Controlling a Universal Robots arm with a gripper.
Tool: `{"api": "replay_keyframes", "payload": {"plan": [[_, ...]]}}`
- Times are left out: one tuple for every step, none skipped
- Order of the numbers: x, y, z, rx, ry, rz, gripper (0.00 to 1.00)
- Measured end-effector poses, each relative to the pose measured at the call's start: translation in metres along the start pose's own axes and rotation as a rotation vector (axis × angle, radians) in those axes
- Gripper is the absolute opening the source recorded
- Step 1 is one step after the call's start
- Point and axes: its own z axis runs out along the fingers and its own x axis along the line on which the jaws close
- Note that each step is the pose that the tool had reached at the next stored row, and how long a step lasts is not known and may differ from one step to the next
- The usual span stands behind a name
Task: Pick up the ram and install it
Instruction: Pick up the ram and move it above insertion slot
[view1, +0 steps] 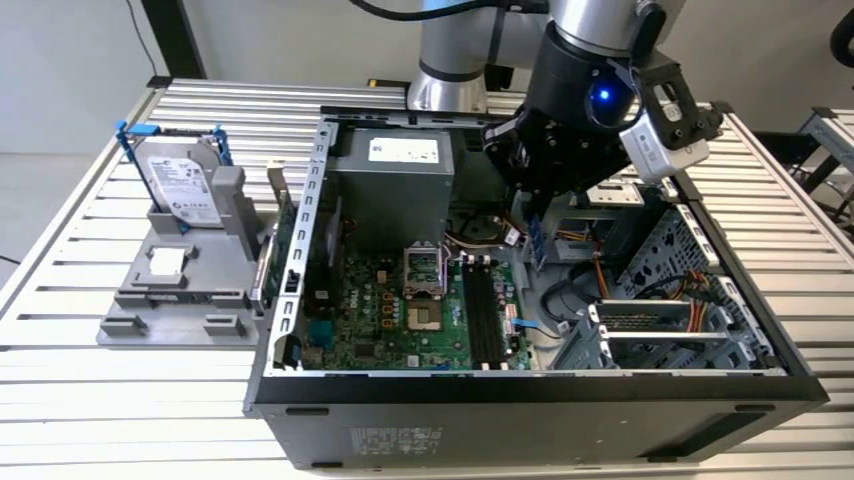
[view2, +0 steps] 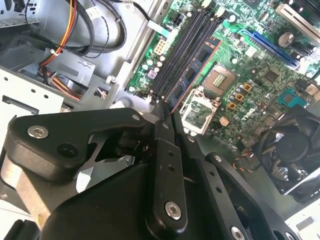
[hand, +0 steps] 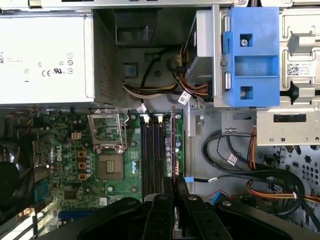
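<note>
The ram (view2: 192, 70) is a thin bluish board with black chips, pinched between my gripper's (view2: 165, 114) black fingers. In the first wrist view the ram (hand: 173, 142) appears edge-on, running out from the gripper (hand: 173, 182) just beside the long black memory slots (hand: 151, 150) on the green motherboard. In the exterior view the gripper (view1: 535, 212) reaches into the open computer case (view1: 320, 190), and the ram (view1: 538, 242) hangs below it, to the right of the far end of the memory slots (view1: 486, 315). Whether the ram touches a slot I cannot tell.
A silver hard drive (view1: 182, 186) with blue rails stands on a grey fixture (view1: 174, 295) at the exterior view's left. Inside the case are the power supply (hand: 45, 55), an open CPU socket (hand: 110, 165), a blue drive bracket (hand: 250, 55), loose cables (hand: 235, 160) and a fan (view2: 290, 150).
</note>
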Motion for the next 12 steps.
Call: {"api": "replay_keyframes", "payload": {"plan": [[0.0, 0.0, 0.0004, 0.0002, 0.0, 0.0, 0.0], [0.0, 0.0, 0.0003, 0.0003, 0.0001, 0.0, 0.0], [0.0, 0.0, 0.0003, 0.0003, 0.0, 0.0, 0.0], [0.0, 0.0, 0.0004, 0.0005, 0.0, 0.0, 0.0], [0.0, 0.0, 0.0009, 0.0003, 0.0, 0.0, 0.0], [0.0, -0.0001, 0.0016, 0.0002, -0.0001, 0.0, 0.0], [0.0, -0.0001, 0.0027, 0.0004, 0.0, 0.0, 0.0], [0.0, -0.0001, 0.0042, 0.0007, 0.0, 0.0, 0.0], [0.0, -0.0002, 0.0059, 0.0006, 0.0, 0.0, 0.0], [0.0, -0.0002, 0.0076, 0.0007, -0.0001, 0.0, 0.0], [0.0, -0.0002, 0.0094, 0.0006, -0.0001, 0.0, 0.0], [0.0, -0.0003, 0.0111, 0.0006, 0.0, 0.0, 0.0]]}}
